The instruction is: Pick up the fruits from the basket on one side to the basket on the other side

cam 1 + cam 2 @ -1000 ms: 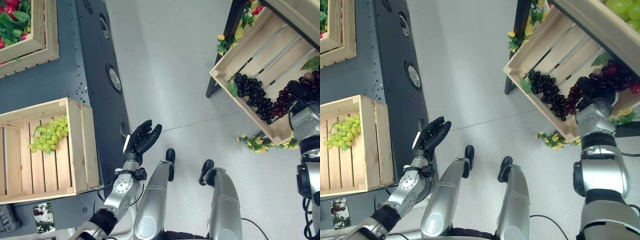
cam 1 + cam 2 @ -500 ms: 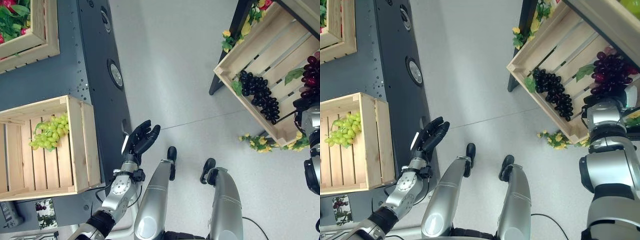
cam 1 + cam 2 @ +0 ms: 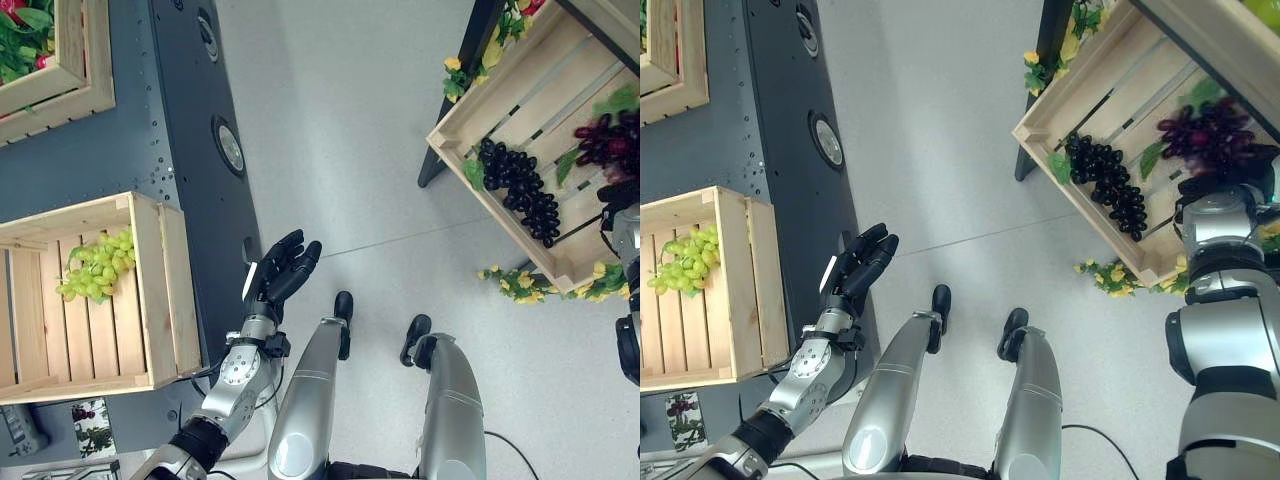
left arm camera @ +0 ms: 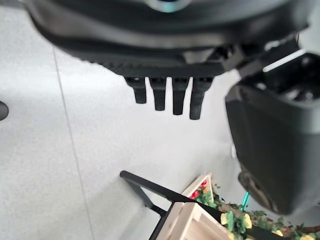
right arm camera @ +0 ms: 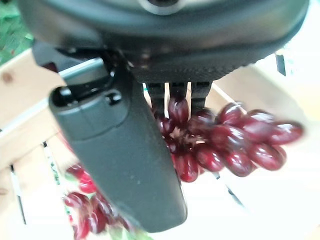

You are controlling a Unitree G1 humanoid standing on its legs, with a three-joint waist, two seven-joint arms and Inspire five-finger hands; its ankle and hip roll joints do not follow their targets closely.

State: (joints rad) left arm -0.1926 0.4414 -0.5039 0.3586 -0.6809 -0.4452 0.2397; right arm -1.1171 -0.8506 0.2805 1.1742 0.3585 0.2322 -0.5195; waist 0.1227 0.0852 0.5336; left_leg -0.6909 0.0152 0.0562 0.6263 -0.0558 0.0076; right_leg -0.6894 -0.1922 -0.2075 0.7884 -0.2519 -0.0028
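Observation:
My right hand [image 3: 622,192] is opening round a dark red grape bunch [image 3: 603,138], held above the slatted floor of the tilted wooden crate [image 3: 500,215] on the right. The right wrist view has the thumb [image 5: 115,150] and curled fingers round the stem end, with the red grapes [image 5: 225,145] hanging past them. A black grape bunch [image 3: 520,190] lies lower in that crate. On the left, a green grape bunch [image 3: 95,268] rests in a flat wooden crate [image 3: 150,290]. My left hand [image 3: 280,275] hovers open beside that crate, fingers [image 4: 165,95] straight and holding nothing.
The left crate sits on a dark grey cabinet [image 3: 190,150], and another crate [image 3: 85,70] with leaves and red fruit stands further back. The right crate rests on a black stand [image 3: 455,110] trimmed with yellow flowers [image 3: 520,283]. A higher crate [image 3: 1200,40] overhangs it.
My right hand has moved sideways and slightly down in the right crate with the red grape bunch in it. The left hand has stayed where it was; the camera shifted slightly.

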